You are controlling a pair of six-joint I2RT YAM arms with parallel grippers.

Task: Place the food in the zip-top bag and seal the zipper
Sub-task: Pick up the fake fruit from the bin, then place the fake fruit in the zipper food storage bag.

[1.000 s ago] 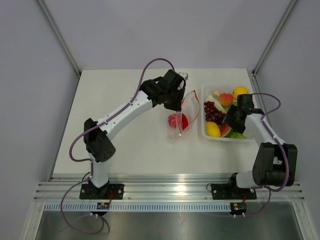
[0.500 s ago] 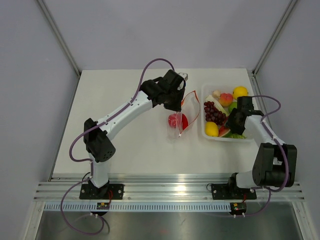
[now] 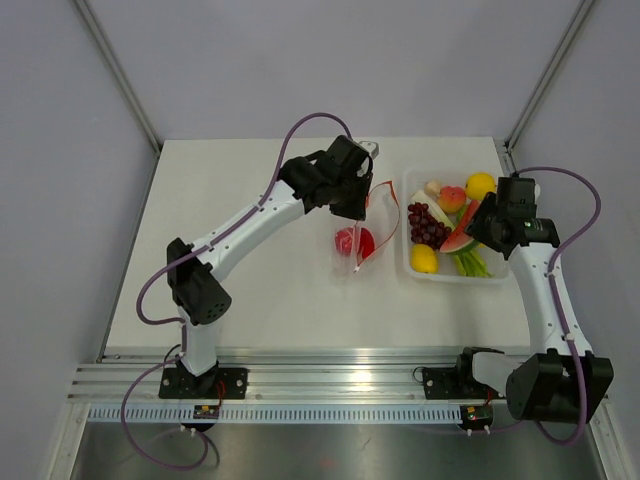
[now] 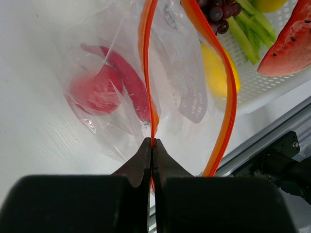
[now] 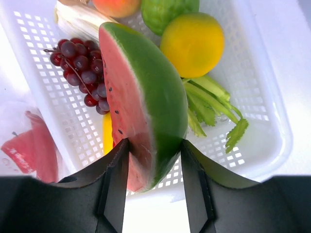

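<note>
Orange-red zipper (image 4: 146, 24) strip runs around the open mouth of the zip-top bag (image 4: 97, 58). The left gripper (image 4: 152, 147) has its two dark fingers pressed tight together on one lip of it, and the other lip bows away toward the tray. Through the crinkled film a red round fruit (image 4: 87, 92) and a red chili (image 4: 127, 73) show, blurred by folds and glare. The grey print on the bag cannot be read. From the top camera the bag sits on the worktop (image 3: 200, 180) toward its far edge, just left of the white tray (image 3: 445, 279); there the gripper's own body hides the pinch.

The right gripper (image 5: 154, 154) clamps the narrow end of a watermelon slice (image 5: 141, 92), one finger on the red flesh side and the other on the green rind. The tip of the slice shows between the fingers. The slice hangs over the tray, which stands by the worktop's right edge; whether it clears the food below I cannot tell. It masks most of one lemon (image 5: 107, 138), seen only as a yellow sliver. Beside it lie grapes (image 5: 77, 56), a second lemon (image 5: 193, 43) and green stalks (image 5: 206, 104). A peach-coloured fruit (image 5: 116, 5), a green round piece (image 5: 170, 12) and a whitish piece (image 5: 82, 22) are cut off at the top of the right wrist view.
</note>
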